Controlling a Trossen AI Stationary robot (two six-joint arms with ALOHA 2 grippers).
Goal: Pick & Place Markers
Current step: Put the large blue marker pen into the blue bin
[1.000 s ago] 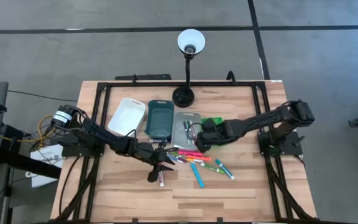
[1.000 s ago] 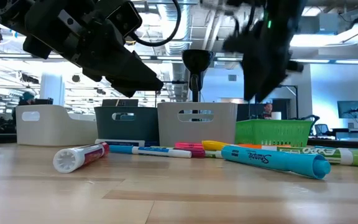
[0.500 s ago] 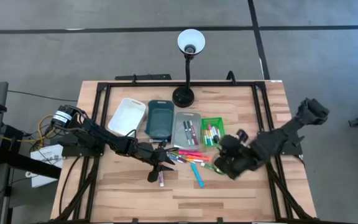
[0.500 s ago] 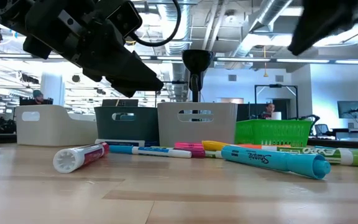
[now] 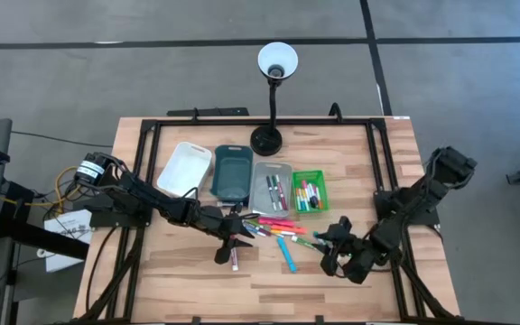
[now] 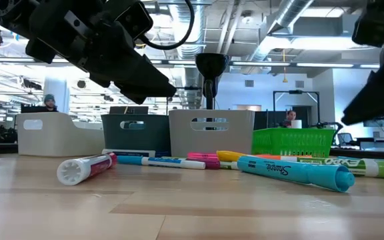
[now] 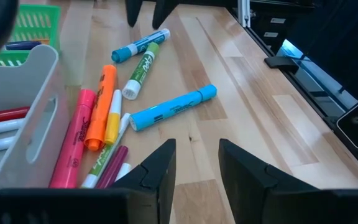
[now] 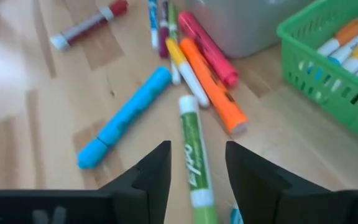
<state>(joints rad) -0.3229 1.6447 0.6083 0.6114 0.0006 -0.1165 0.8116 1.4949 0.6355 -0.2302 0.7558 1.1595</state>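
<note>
While the right gripper [image 8: 196,163] hangs with jaws apart and empty over the green-capped marker [image 8: 194,163], this looks like the approach step; next it needs to drop and close across the barrel. That marker lies flat near the green basket [image 8: 334,68], long axis in line with the jaw gap, white end toward the orange marker [image 8: 211,84]. Left gripper [image 7: 194,163], jaws apart, waits near the grey tray [image 7: 23,118].
</note>
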